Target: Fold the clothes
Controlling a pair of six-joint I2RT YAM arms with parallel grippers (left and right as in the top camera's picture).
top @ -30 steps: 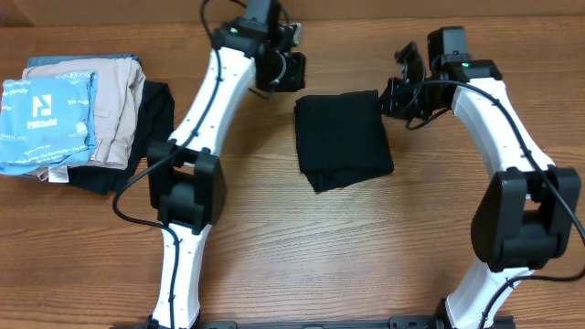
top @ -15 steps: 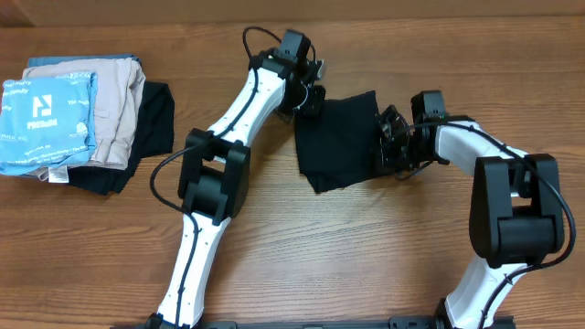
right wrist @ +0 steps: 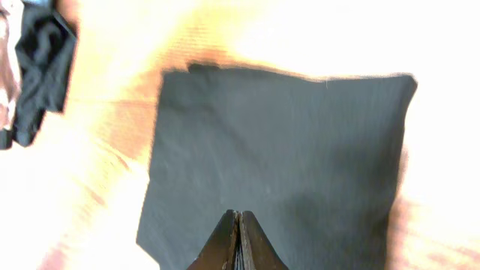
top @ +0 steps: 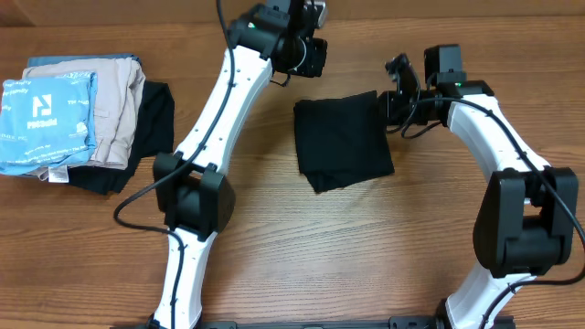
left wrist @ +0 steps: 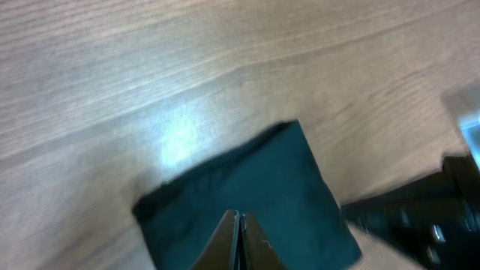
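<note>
Both left claw (left wrist: 238, 229) and right claw (right wrist: 237, 229) hang closed, empty, near black T-shirt (top: 343, 137); blue garment's (top: 55, 146) logo (top: 43, 107) illegible.

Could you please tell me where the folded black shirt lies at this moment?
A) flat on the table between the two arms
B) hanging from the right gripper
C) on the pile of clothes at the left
A: the black shirt lies folded flat on the table, well apart from the pile.
</note>
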